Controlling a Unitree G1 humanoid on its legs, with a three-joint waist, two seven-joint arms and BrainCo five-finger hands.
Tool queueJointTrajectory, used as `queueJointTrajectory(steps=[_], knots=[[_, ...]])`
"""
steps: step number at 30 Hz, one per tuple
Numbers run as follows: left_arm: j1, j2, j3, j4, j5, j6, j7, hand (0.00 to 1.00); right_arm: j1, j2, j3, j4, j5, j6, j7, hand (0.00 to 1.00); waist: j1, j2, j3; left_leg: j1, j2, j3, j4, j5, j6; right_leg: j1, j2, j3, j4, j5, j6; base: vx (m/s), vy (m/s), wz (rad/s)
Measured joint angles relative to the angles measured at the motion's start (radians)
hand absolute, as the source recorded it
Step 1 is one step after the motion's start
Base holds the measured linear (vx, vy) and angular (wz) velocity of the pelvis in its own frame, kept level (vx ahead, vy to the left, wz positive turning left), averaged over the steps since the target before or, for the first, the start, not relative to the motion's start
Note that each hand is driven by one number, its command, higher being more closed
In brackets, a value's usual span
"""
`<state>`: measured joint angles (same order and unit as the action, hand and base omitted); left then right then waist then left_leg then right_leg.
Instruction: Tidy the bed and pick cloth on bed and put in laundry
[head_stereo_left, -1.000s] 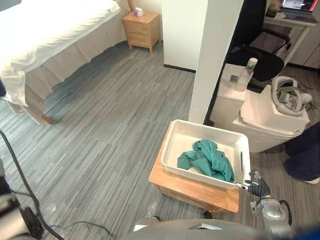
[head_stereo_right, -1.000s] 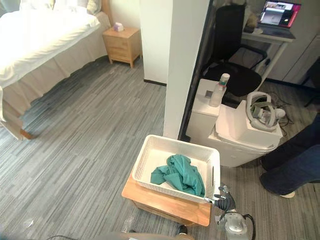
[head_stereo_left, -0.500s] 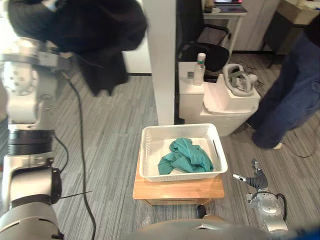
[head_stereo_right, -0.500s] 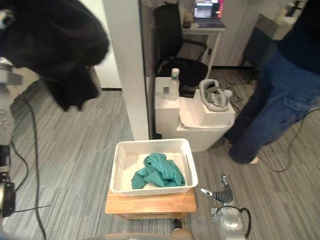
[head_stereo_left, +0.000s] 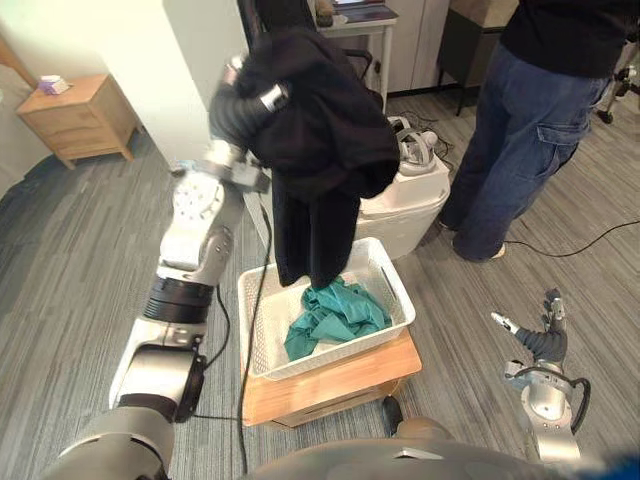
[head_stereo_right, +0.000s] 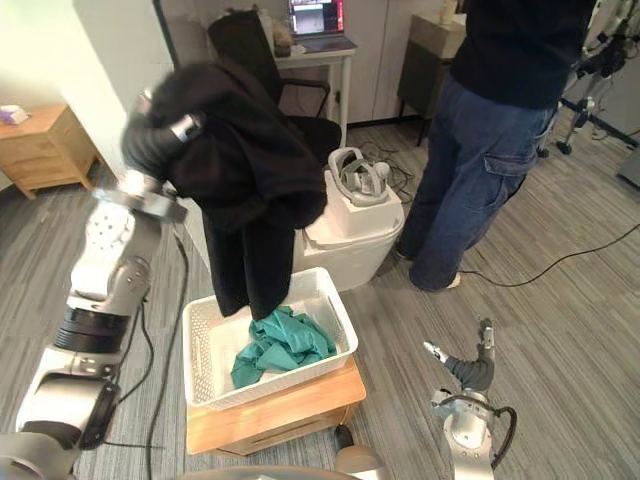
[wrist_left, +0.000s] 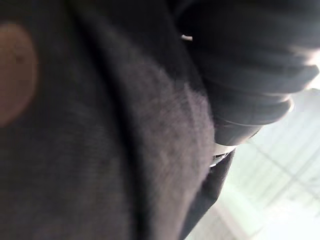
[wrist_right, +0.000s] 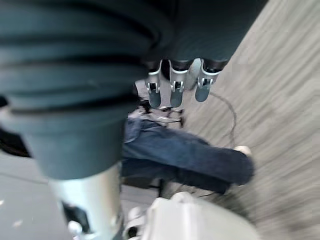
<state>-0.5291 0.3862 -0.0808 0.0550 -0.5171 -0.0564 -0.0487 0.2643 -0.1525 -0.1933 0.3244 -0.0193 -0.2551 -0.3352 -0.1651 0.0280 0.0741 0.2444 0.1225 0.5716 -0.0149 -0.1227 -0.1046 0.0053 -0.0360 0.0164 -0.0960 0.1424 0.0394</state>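
Left eye view: black cloth (head_stereo_left: 320, 130) over white basket (head_stereo_left: 260, 335).

Right hand (wrist_right: 172, 75) fingers (wrist_right: 154, 94) relaxed, empty; past them person's blue-trousered legs (wrist_right: 190, 160), grey floor (wrist_right: 285, 95)

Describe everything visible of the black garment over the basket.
The black garment is a dark, soft, matte fabric, bunched and draped over the raised left hand. A long fold hangs straight down into the white basket, its end at or just above the green cloth; contact is unclear.
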Motion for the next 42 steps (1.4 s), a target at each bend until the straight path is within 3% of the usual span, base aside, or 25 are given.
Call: queueJointTrajectory(steps=[1,7,13,17,21,23,24,27,35,38,42], knots=[[0.040,-0.030,-0.002,0.010,0.028,0.025,0.000,1.00,0.016,0.015,-0.015,0.013,0.000,0.014,0.008,0.00,-0.005,-0.001,0.001,0.000,0.000,0.001,0.000,0.000,0.000,0.000,0.000,0.000,0.000,0.000,0.000,-0.02,-0.033,0.00],[0.149,-0.067,-0.029,0.137,0.102,0.080,-0.021,1.00,0.081,0.041,-0.033,0.101,0.040,0.054,0.044,0.00,-0.008,-0.013,0.012,0.000,0.000,0.007,0.000,-0.005,0.002,0.000,0.000,0.006,0.000,0.000,0.000,-0.02,-0.019,-0.01],[0.289,-0.069,-0.036,0.287,0.205,0.120,-0.033,1.00,0.121,0.070,-0.042,0.188,0.076,0.064,0.088,0.00,-0.017,-0.009,0.024,-0.002,-0.001,0.027,-0.002,-0.009,0.000,-0.015,0.005,0.021,0.000,-0.001,0.004,-0.02,-0.029,-0.12],[0.362,-0.069,-0.038,0.381,0.216,0.136,-0.038,1.00,0.136,0.075,-0.037,0.215,0.091,0.063,0.101,0.00,-0.034,-0.007,0.030,-0.020,-0.001,0.037,0.000,-0.014,-0.001,-0.037,0.006,0.026,0.000,-0.002,0.005,-0.01,-0.029,-0.06],[0.362,-0.074,-0.052,0.442,0.262,0.133,-0.035,1.00,0.097,0.072,-0.030,0.213,0.120,0.049,0.113,0.00,-0.036,-0.009,0.085,-0.090,-0.011,0.051,0.025,-0.020,0.003,-0.108,-0.002,0.055,0.001,0.013,0.013,-0.04,-0.024,-0.16],[0.333,-0.082,-0.064,0.446,0.274,0.127,-0.030,1.00,0.054,0.068,-0.030,0.212,0.138,0.040,0.114,0.00,-0.038,-0.006,0.148,-0.113,-0.019,0.055,0.039,-0.020,0.008,-0.137,-0.008,0.074,0.001,0.028,0.016,-0.04,-0.013,-0.17],[0.306,-0.098,-0.069,0.464,0.273,0.120,-0.017,0.00,0.032,0.066,-0.030,0.210,0.152,0.036,0.116,0.00,-0.038,-0.002,0.185,-0.126,-0.021,0.060,0.048,-0.021,0.010,-0.153,-0.011,0.084,0.006,0.031,0.018,-0.06,-0.007,-0.14],[0.255,-0.123,-0.069,0.496,0.273,0.097,0.015,0.00,-0.007,0.059,-0.018,0.192,0.153,0.027,0.116,0.00,-0.043,0.008,0.255,-0.129,-0.022,0.086,0.058,-0.022,0.010,-0.180,-0.006,0.110,0.033,0.031,0.017,-0.05,-0.014,-0.27],[0.152,-0.108,-0.049,0.569,0.210,0.090,0.053,0.00,0.014,0.052,0.029,0.106,0.153,-0.002,0.136,0.00,-0.058,0.012,0.278,-0.140,-0.015,0.109,0.080,-0.031,0.019,-0.205,0.000,0.125,0.065,0.021,0.014,-0.06,-0.032,-0.07],[0.152,-0.087,-0.021,0.560,0.143,0.062,0.045,0.00,0.046,0.052,0.032,0.093,0.152,-0.009,0.144,0.00,-0.059,0.013,0.278,-0.127,-0.009,0.104,0.088,-0.037,0.020,-0.179,-0.001,0.115,0.061,0.019,0.013,-0.08,-0.032,0.09],[0.236,-0.059,-0.009,0.398,0.069,0.044,-0.017,0.00,0.096,0.052,0.021,0.122,0.149,-0.008,0.174,0.00,-0.060,0.018,0.263,-0.080,0.003,0.067,0.083,-0.036,0.017,-0.094,-0.003,0.075,0.026,0.016,0.008,-0.03,-0.027,0.29]])
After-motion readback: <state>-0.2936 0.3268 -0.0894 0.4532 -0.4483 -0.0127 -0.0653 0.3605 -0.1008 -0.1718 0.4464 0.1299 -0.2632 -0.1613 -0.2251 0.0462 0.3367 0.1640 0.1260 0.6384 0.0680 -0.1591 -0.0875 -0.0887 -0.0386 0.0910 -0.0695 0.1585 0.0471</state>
